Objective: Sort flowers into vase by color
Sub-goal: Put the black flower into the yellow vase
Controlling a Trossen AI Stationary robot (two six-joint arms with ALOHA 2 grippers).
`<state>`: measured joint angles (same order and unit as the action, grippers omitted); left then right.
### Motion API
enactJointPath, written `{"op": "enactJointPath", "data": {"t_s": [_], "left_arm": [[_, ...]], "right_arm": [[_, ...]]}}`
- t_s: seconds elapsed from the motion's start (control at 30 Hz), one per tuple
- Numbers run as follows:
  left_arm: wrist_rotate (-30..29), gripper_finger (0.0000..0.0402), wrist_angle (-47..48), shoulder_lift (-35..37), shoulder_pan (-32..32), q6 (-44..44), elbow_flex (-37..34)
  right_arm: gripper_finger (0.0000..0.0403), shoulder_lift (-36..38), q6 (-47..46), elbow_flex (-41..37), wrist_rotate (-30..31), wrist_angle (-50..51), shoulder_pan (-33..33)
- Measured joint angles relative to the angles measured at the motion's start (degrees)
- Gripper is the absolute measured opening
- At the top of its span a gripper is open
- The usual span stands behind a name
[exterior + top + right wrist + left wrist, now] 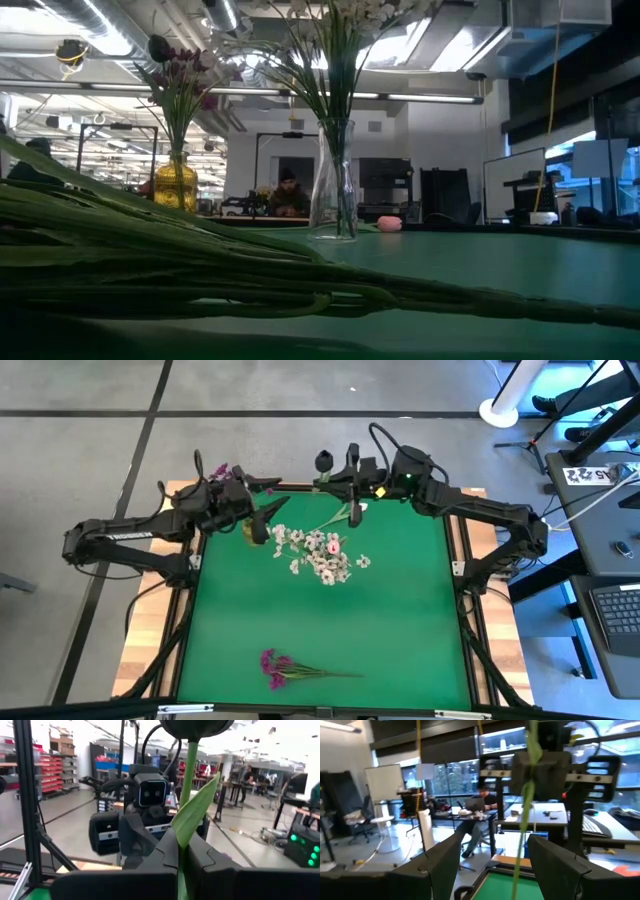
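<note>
Right gripper point(182, 865) pinched on upright green stem point(189, 765), long axis vertical, dark bud on top. Left gripper point(492, 865) part open, still short of the thin stem.

The table point(330, 630) top is a matt green, felt-looking mat with bare wood at the edges. One vase point(334, 185) is clear glass, the other vase point(176, 182) glossy amber glass. Both grippers' fingers point(150, 867) look like matt black plastic.

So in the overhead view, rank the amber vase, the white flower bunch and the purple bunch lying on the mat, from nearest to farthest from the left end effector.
1. Amber vase: just beside the left end effector, at the mat's far left.
2. White flower bunch: mid-mat, toward the far edge.
3. Purple bunch: lying near the mat's front edge, farthest.
</note>
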<state>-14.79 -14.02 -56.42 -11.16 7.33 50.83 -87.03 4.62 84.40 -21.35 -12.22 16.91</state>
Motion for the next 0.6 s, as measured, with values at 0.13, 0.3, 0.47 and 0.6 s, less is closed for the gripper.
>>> {"op": "enactJointPath", "data": {"t_s": [0.13, 0.3, 0.47, 0.6], "left_arm": [[2.1, 0.0227, 1.9, -3.3, 0.0, 0.9, 4.5], [3.5, 0.0227, 3.1, -8.6, 0.0, 0.9, 8.4], [7.3, 0.0227, 3.3, -12.7, -0.1, -1.0, 10.6], [8.9, 0.0227, 3.4, -13.7, -0.1, -2.6, 11.4]], "right_arm": [[0.0001, -0.1, -0.1, 0.1, -0.4, -0.4, 0.0], [0.0001, -0.1, -0.1, 0.1, -0.5, -0.4, 0.0], [0.0004, -0.1, 0.0, 0.1, -0.5, 0.8, 0.0], [0.0003, -0.1, 0.0, 0.1, -0.8, 1.7, 0.0]]}}
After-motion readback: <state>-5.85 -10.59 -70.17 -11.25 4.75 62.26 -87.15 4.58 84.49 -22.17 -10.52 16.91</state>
